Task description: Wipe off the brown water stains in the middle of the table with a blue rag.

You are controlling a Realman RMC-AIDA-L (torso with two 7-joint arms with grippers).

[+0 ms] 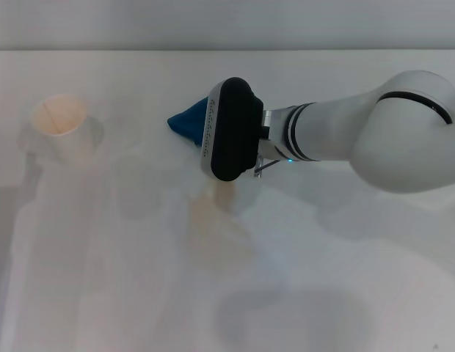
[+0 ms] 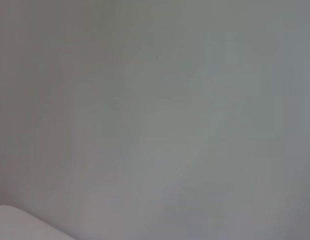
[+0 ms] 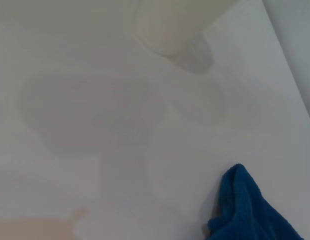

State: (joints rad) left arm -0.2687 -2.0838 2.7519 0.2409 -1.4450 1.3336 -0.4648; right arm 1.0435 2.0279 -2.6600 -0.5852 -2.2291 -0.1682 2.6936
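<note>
The blue rag [image 1: 185,122] is bunched into a peak on the white table [image 1: 345,279], sticking out from behind my right gripper [image 1: 207,126], which is not holding it yet; the fingers are hidden behind the black wrist housing. In the right wrist view the rag [image 3: 250,210] rises at the edge of the picture. The brown water stains [image 1: 213,207] are a pale tan patch on the table just nearer to me than the gripper. Their edge shows in the right wrist view [image 3: 35,227]. The left gripper is out of view.
A white paper cup [image 1: 60,123] stands at the far left of the table, also in the right wrist view [image 3: 177,25]. The right arm [image 1: 389,139] reaches in from the right. The left wrist view shows only blurred grey.
</note>
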